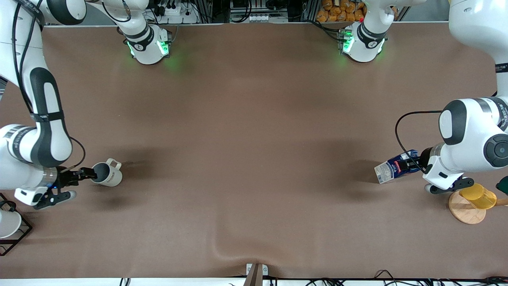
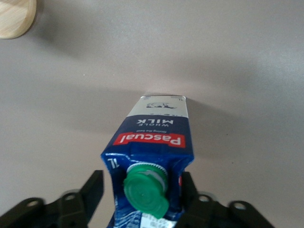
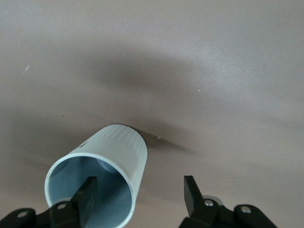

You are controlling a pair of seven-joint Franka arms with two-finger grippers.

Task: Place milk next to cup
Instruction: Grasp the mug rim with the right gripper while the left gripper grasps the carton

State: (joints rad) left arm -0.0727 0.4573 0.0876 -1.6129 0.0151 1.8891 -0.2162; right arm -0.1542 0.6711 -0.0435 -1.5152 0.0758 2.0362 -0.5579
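Observation:
The milk [image 1: 391, 169], a dark blue carton with a green cap, red band and white lower part, is at the left arm's end of the table and leans toward the arm. My left gripper [image 1: 412, 163] is closing on its top; in the left wrist view the gripper [image 2: 142, 178] flanks the milk [image 2: 154, 137] beside the cap. The cup [image 1: 108, 174], cream-white with a handle and dark lettering, stands at the right arm's end. My right gripper [image 1: 90, 173] is open at its rim; in the right wrist view the gripper [image 3: 140, 183] has one finger inside the cup [image 3: 109, 152].
A yellow cup [image 1: 478, 196] hangs on a wooden stand with a round base beside the left gripper, nearer the camera; the base also shows in the left wrist view [image 2: 14, 16]. A black wire frame [image 1: 18, 236] with a white cup stands near the right arm.

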